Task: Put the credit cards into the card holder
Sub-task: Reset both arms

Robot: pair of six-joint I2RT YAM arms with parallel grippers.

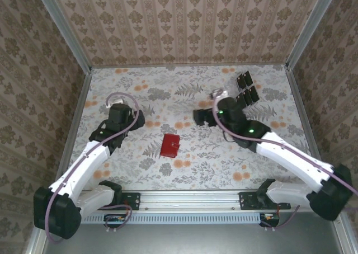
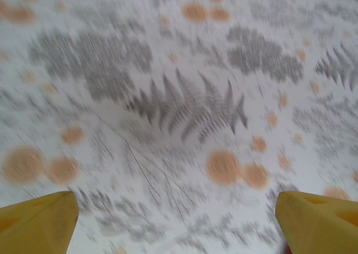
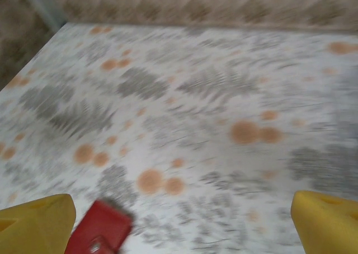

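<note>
The card holder [image 1: 170, 145] lies folded shut near the middle of the table, a small red rectangle. It also shows at the bottom left of the right wrist view as a blurred card holder [image 3: 100, 231] beside the left finger. Several black credit cards [image 1: 246, 88] lie in a cluster at the back right, just behind my right arm. My right gripper [image 1: 199, 117] hovers between the cards and the card holder, open and empty, its yellow fingertips [image 3: 39, 223] far apart. My left gripper [image 1: 139, 118] is left of the card holder, open over bare cloth, with its yellow fingertips [image 2: 316, 220] wide apart.
The table wears a white cloth [image 1: 184, 92] printed with grey ferns and orange dots. Patterned walls with metal frame posts [image 1: 78, 58] close in the left, back and right sides. A metal rail [image 1: 190, 201] runs along the near edge.
</note>
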